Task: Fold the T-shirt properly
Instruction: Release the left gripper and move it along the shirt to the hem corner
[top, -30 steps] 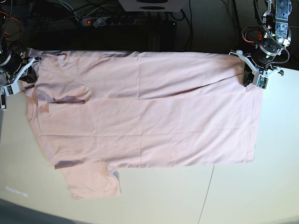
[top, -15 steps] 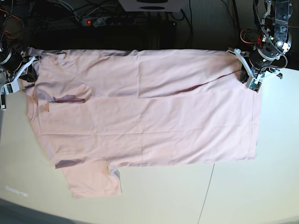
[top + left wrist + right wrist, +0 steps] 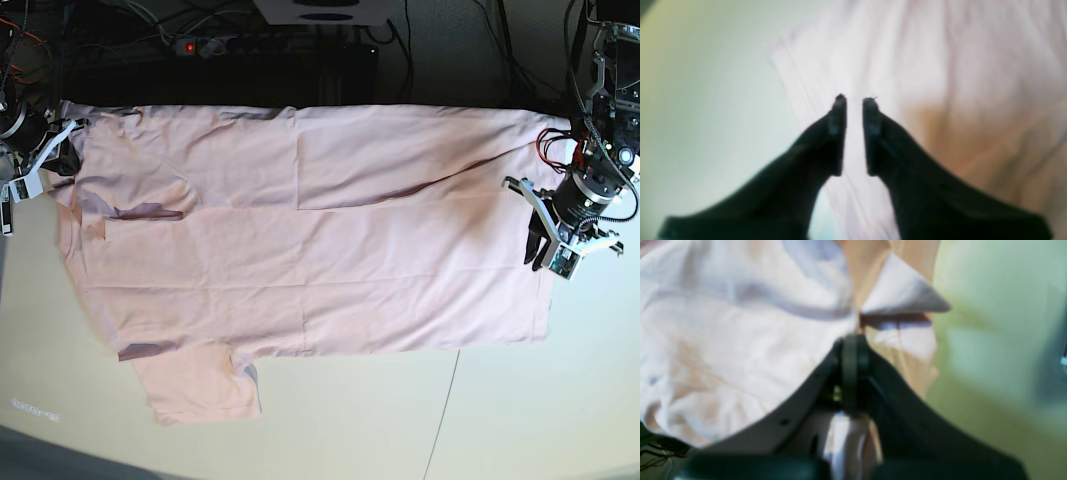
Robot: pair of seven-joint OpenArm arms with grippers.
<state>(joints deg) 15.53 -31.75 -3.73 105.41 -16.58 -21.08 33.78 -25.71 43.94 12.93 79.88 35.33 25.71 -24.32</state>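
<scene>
The pale pink T-shirt (image 3: 320, 260) lies spread flat across the table, plain side up, with one short sleeve (image 3: 195, 385) pointing to the front left. My left gripper (image 3: 545, 250) hovers over the shirt's right-hand hem. In the left wrist view its fingers (image 3: 840, 110) stand a narrow gap apart, with only the hem (image 3: 813, 100) seen below them and nothing between them. My right gripper (image 3: 50, 155) is at the shirt's far left back corner. In the right wrist view the right gripper (image 3: 851, 340) is shut on a bunched fold of the T-shirt (image 3: 740, 340).
The pale table (image 3: 400, 430) shows in front of and to the right of the shirt, with a thin seam line (image 3: 445, 410) running across it. Behind the table's back edge lie a power strip (image 3: 215, 45) and cables in the dark.
My left gripper has let go of the shirt's back right corner, opened a little and moved forward along the right hem. The corner now lies flat. The right gripper has stayed put.
</scene>
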